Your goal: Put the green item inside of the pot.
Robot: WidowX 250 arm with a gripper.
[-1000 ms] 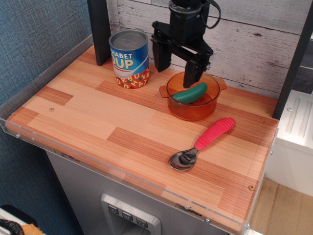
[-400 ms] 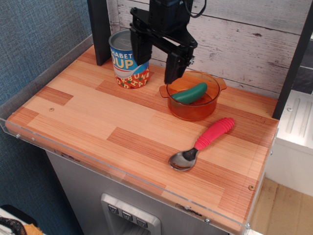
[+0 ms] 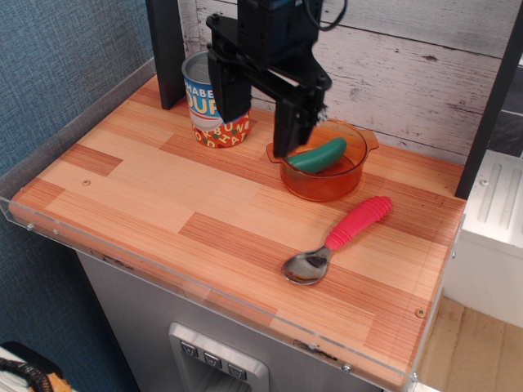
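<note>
A wooden desk (image 3: 163, 204) is seen from above and in front. Near its back edge sits the pot (image 3: 324, 163), a small see-through orange bowl with two side handles. The green item (image 3: 319, 155) lies inside it, resting on a slant with one rounded end low toward the pot's left and the other raised toward the right rim.

The black gripper (image 3: 255, 110) hangs above the desk, just left of the pot, in front of a blue-labelled soup can (image 3: 211, 102). Its jaws are spread wide and hold nothing. The right-hand finger overlaps the pot's left rim in this view; whether it touches cannot be told.

The green item lies to the right of the jaws and below them, its long axis running left to right and slightly upward. The placing looks done. A red-handled spoon (image 3: 339, 237) lies nearer the front, well apart from the jaws.
</note>
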